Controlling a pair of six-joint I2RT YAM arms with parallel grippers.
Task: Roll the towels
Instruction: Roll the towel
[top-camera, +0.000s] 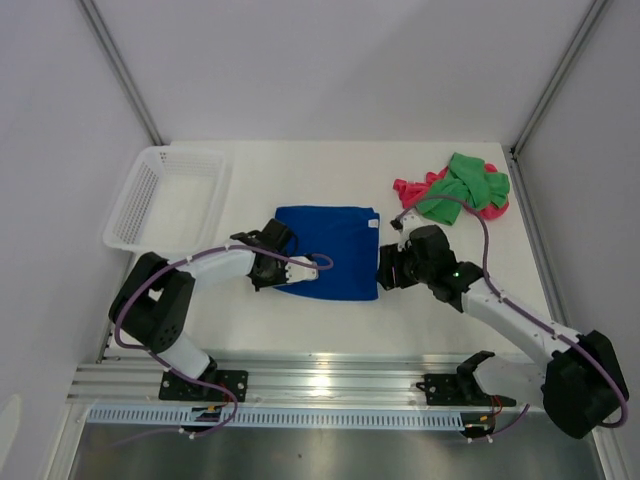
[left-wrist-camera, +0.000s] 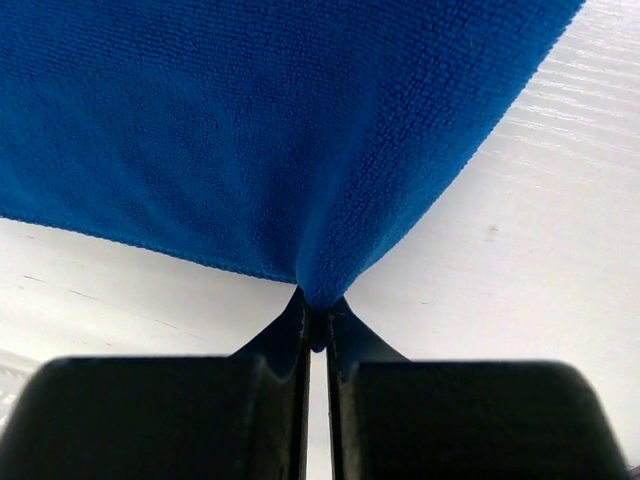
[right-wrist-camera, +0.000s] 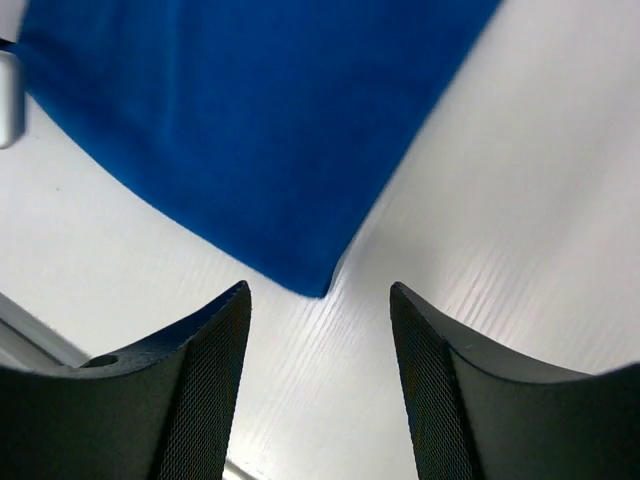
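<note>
The blue towel (top-camera: 328, 252) lies flat mid-bench (top-camera: 330, 330); the green towel (top-camera: 470, 185) and pink towel (top-camera: 408, 190) are heaped at the far right corner. The left jaws are clamped on its near left corner. The right jaws stand open just off the near right corner, holding nothing. For an even roll, the right should pinch that corner squarely, then both turn level together.

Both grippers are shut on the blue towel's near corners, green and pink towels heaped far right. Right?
Not quite. Only the left gripper is shut on a near corner of the blue towel. The right gripper is open, with the other near corner lying untouched just ahead of its fingers, as the right wrist view shows. The green towel and pink towel are heaped at far right.
</note>
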